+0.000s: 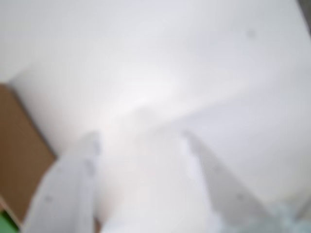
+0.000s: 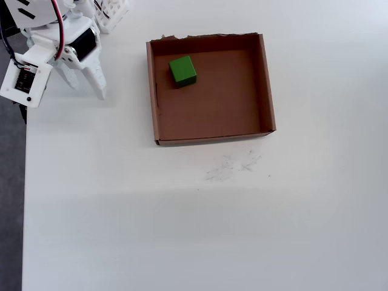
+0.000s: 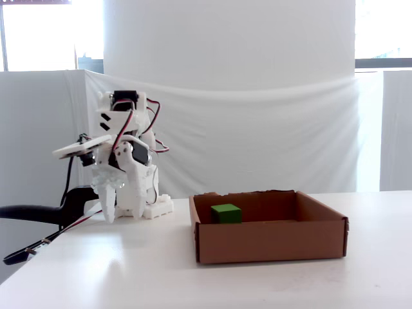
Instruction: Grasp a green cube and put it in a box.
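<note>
The green cube [image 2: 182,70] lies inside the brown box [image 2: 265,85], in its far left corner in the overhead view, free of any grip. In the fixed view the green cube [image 3: 226,213] shows behind the low front wall of the box [image 3: 270,241]. My white gripper [image 2: 86,90] hangs over the bare table left of the box, open with nothing between its fingers. The blurred wrist view shows the gripper [image 1: 141,141] with both fingers spread over white table, the box [image 1: 19,160] at the left edge and a sliver of the green cube [image 1: 6,224] in the bottom left corner.
The arm's white base [image 2: 112,12] stands at the table's far left corner. The table's left edge [image 2: 24,182] runs close beside the gripper. Faint scuff marks [image 2: 233,165] lie in front of the box. A black clamp arm [image 3: 38,215] sticks out at the left.
</note>
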